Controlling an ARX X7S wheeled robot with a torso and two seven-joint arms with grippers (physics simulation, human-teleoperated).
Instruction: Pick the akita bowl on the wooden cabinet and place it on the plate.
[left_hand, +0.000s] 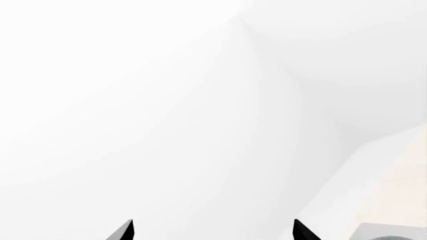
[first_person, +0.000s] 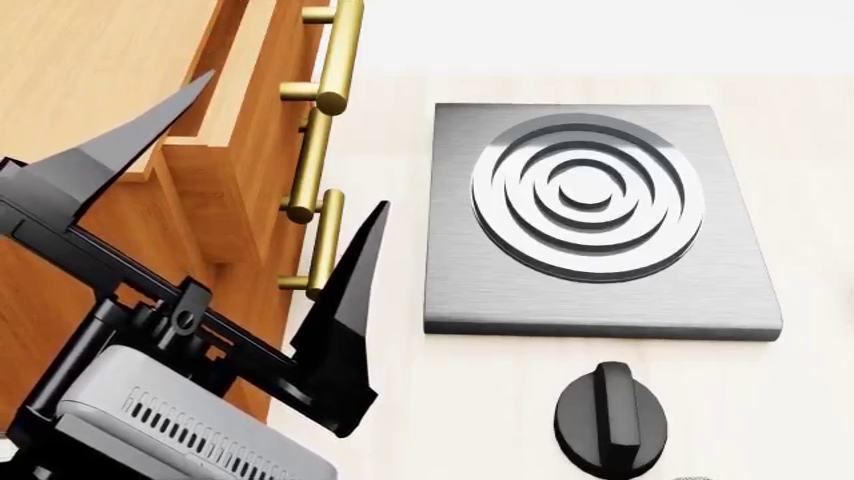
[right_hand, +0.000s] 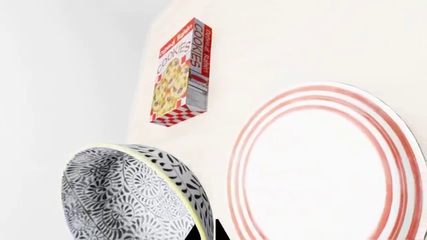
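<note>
In the head view, the left gripper (first_person: 287, 155) fills the near left of the frame, its two black pointed fingers spread wide with nothing between them. Behind that open claw stands the wooden cabinet (first_person: 94, 90), orange-brown, with brass-coloured bar handles (first_person: 327, 60) running down its drawer fronts just beyond the fingertip nearer the table. To the far side of the claw, away from the cabinet, a square grey stove plate (first_person: 727, 270) with raised concentric rings lies flat on the pale table (first_person: 400, 400). A black round knob (first_person: 611, 420) sits near the stove plate's front edge.

The left wrist view shows only the two black fingertips, set well apart, against blank white surroundings.

In the right wrist view, the right gripper (right_hand: 208, 232) shows only as dark fingertips close together at the frame edge, pinching the rim of the akita bowl (right_hand: 127, 200), which is patterned in black and white and tilted on edge. Just beside the bowl lies the plate (right_hand: 400, 150), white with thin red rings. Beyond the claw and the bowl, a cookies box (right_hand: 181, 75) lies on the table.
</note>
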